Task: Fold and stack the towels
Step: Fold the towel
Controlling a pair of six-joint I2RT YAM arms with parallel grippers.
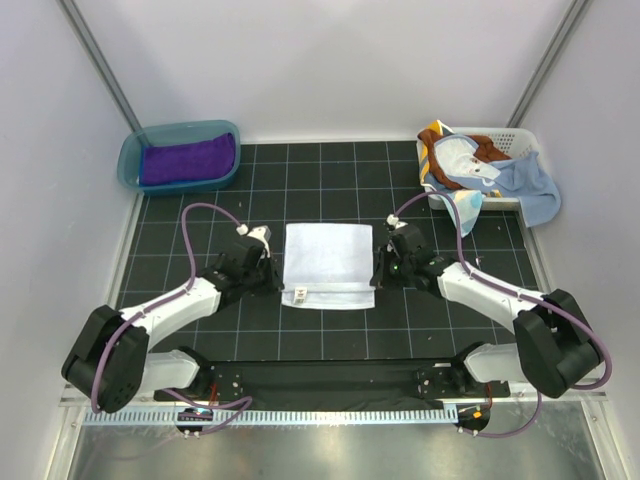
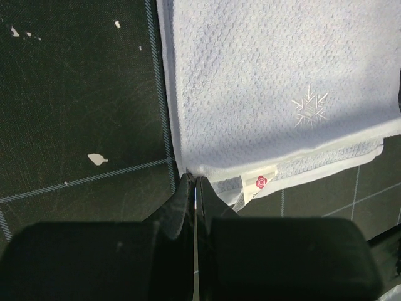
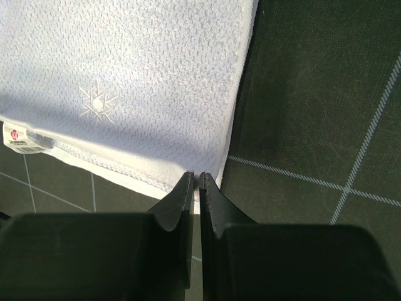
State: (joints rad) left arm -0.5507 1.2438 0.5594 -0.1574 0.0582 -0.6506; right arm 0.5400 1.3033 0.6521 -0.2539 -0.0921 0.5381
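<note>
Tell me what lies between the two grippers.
The white towel lies flat between the left gripper and the right gripper; the top external view shows it.

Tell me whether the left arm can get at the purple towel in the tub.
Probably yes: only bare mat lies between the left gripper and the purple towel in the open teal tub. But the gripper looks shut on the white towel's corner and must release first.

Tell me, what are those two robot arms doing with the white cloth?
They are folding towels. The left gripper and the right gripper each pinch a near corner of the white towel, lying flat on the black mat. A folded purple towel sits in the teal tub, and more towels are heaped in the white basket.
</note>
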